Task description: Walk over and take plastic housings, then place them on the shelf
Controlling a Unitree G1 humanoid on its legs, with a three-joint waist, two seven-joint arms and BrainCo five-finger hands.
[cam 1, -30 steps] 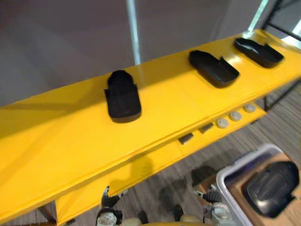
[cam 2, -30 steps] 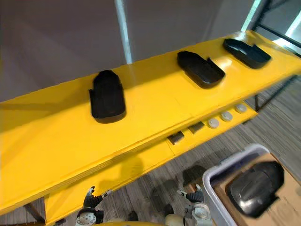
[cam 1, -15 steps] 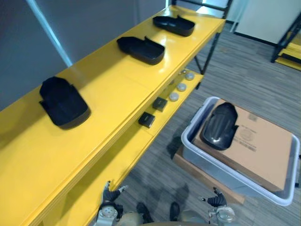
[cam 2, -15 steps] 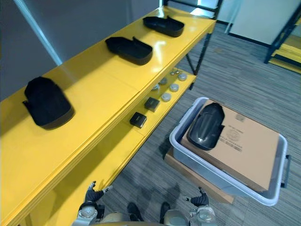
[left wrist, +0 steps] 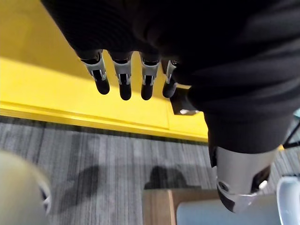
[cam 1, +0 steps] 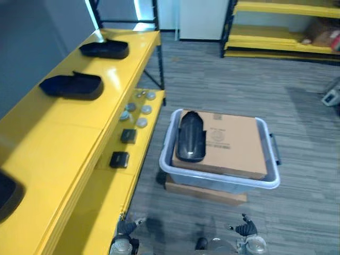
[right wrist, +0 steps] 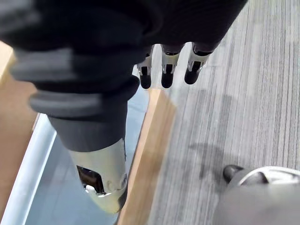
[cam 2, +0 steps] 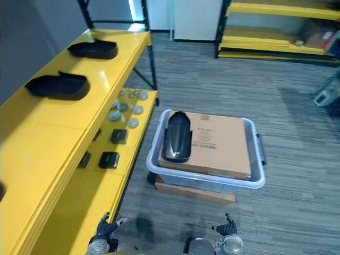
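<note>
A black plastic housing lies lengthwise on a cardboard box inside a grey bin on the floor ahead. Two more black housings rest hollow side up on the yellow shelf to my left, and the edge of a third shows nearer me. My left hand hangs low beside the shelf's lower board, fingers straight, holding nothing. My right hand hangs just in front of the bin, fingers straight and empty. Both hands are well short of the housing in the bin.
The shelf's lower board carries small black blocks and round discs. The bin stands on a flat wooden base. Black shelf posts rise at the shelf's far end. More yellow racks line the back right across grey carpet.
The camera has swung right, away from the shelf top; the bin with its housing now sits in the middle of the view. The things themselves have not moved, and both hands still hang low.
</note>
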